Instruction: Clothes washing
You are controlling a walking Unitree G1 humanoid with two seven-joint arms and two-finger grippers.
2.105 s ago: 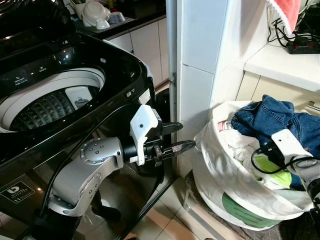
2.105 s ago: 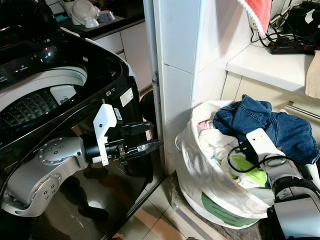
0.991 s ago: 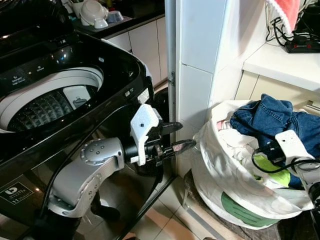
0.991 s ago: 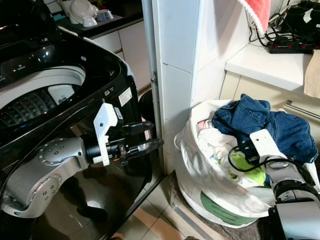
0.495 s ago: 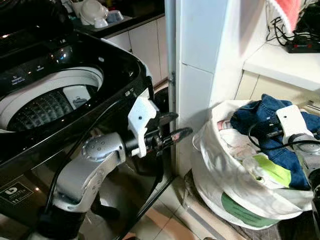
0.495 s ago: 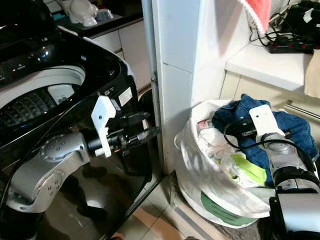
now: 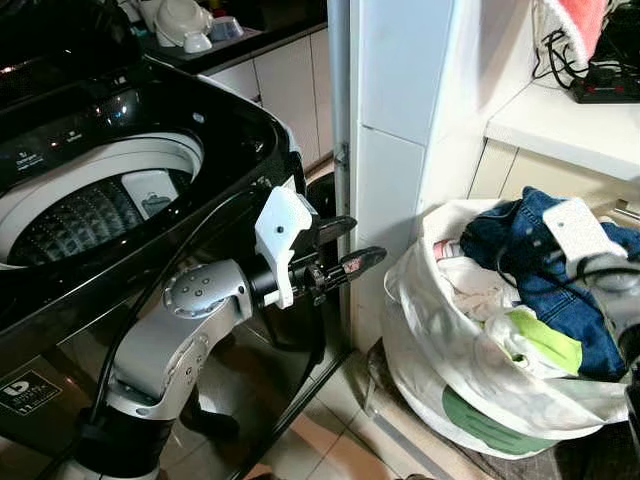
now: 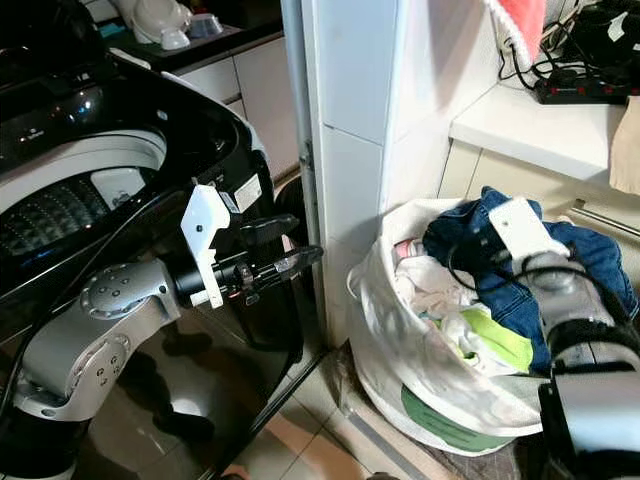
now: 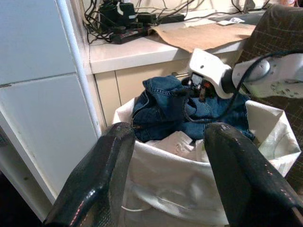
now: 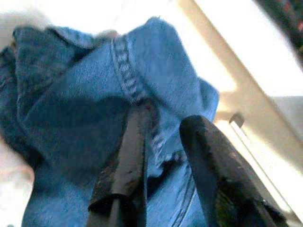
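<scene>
A white laundry bag (image 7: 440,340) stands on a brown-covered seat at the right. Blue jeans (image 7: 545,290) lie on top of it, with white clothes and a green cloth (image 7: 545,340) beside them. My right gripper (image 10: 165,118) is pressed into the top of the jeans (image 10: 71,118), open, with a denim fold and seam between its fingers. My left gripper (image 7: 348,245) hovers open and empty between the bag and the black top-loading washer (image 7: 230,130). The washer's lid is up and its drum (image 7: 90,215) is bare.
A white tiled pillar (image 7: 400,120) stands between washer and bag. Behind the bag is a white counter (image 7: 560,125) with a power strip and cables (image 7: 605,85). A red towel (image 7: 575,20) hangs above. Dishes (image 7: 185,25) sit at the back left.
My right gripper has risen from the green cloth low in the bag up to the top of the jeans. My left arm has lifted slightly and stayed open.
</scene>
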